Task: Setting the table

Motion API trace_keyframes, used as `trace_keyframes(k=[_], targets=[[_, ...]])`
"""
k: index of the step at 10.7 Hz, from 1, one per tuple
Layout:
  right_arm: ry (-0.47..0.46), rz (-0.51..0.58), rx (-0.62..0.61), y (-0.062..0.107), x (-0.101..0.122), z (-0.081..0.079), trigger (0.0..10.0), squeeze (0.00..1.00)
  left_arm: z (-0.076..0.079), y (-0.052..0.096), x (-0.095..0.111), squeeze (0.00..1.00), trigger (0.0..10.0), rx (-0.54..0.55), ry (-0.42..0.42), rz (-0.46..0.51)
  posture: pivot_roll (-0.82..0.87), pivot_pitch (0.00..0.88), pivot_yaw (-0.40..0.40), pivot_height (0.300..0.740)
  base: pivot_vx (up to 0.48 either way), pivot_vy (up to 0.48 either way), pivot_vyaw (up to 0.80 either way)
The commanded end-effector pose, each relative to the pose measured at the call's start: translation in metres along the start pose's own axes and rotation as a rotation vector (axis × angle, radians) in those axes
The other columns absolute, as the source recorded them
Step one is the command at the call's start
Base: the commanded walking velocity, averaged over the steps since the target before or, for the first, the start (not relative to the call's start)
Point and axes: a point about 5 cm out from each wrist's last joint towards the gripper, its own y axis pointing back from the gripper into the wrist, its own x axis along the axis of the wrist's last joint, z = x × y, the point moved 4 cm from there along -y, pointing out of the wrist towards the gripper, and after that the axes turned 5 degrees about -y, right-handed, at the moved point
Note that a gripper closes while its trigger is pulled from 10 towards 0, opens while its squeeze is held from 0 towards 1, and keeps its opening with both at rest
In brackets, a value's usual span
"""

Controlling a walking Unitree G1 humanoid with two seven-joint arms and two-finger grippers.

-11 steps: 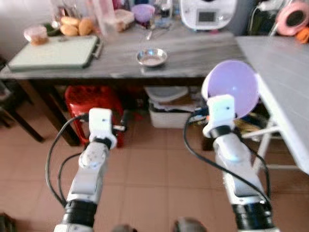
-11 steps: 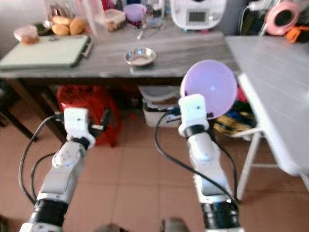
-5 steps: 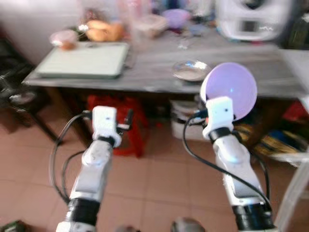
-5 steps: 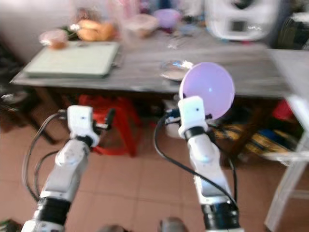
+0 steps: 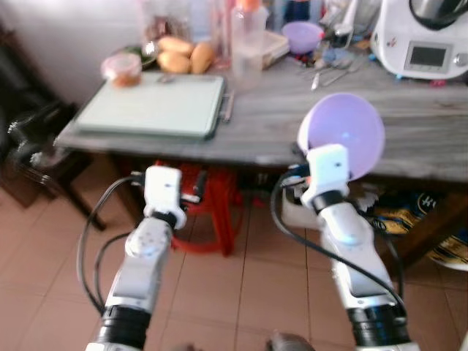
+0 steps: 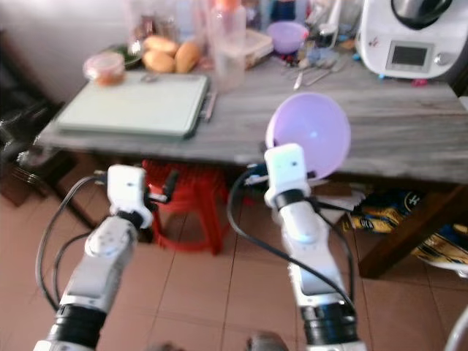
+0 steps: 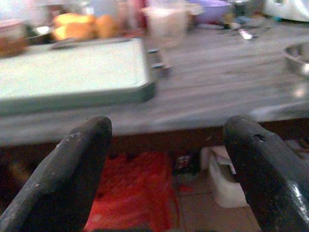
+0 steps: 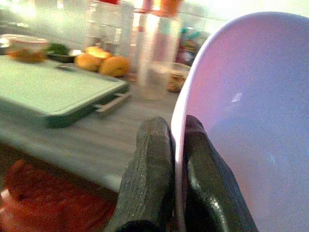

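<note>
A grey wooden table (image 5: 409, 139) runs across the far side of a tiled kitchen floor, crowded at its back edge with bread rolls (image 5: 183, 55), a clear jug (image 5: 247, 40), a small purple bowl (image 5: 302, 33) and a white kitchen machine (image 5: 428, 40); a pale green tray (image 5: 157, 106) lies on its left part. Compared with a second ago, I see the whole view has swung leftward: the white side table that stood on the right is gone from sight and the tray has come towards the centre. That is my camera turning, not the things moving. I read it as the robot leaving the side table and facing the long one while carrying its load.

The right gripper (image 8: 168, 145) is raised in front of the chest, its two fingers pinched on the rim of the large lilac bowl (image 5: 344, 135), which is held in the air on its side, hollow facing me, in front of the table. The left gripper (image 7: 166, 145) is held forward, lower, towards the table's near edge, its fingers spread wide and empty.
</note>
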Motion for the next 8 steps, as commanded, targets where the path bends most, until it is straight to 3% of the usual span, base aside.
trace_keyframes(k=[1,5,7,8], targets=[[0.009,0.009,-0.007,-0.0009,0.0022,0.0039,10.0,0.00,0.0105,-0.0014,0.0101,0.00,10.0,-0.048,-0.020,0.039,-0.05,0.000,0.052,0.740,0.461,0.000,0.00],[0.001,0.002,-0.010,-0.0028,0.0004,0.0025,10.0,0.00,0.0123,0.0027,0.0071,0.00,10.0,-0.064,0.001,0.034,-0.05,0.000,0.048,0.740,0.442,0.000,0.00],[0.000,0.000,-0.007,-0.0041,0.0001,0.0019,10.0,0.00,0.0132,0.0040,0.0082,0.00,10.0,-0.072,-0.007,0.039,-0.05,0.000,0.046,0.740,0.394,-0.268,0.00],[0.027,-0.011,-0.024,-0.0041,-0.0019,0.0041,10.0,0.00,0.0110,0.0069,0.0076,0.00,10.0,-0.071,-0.007,0.038,-0.05,0.000,0.046,0.740,0.000,0.000,0.00]])
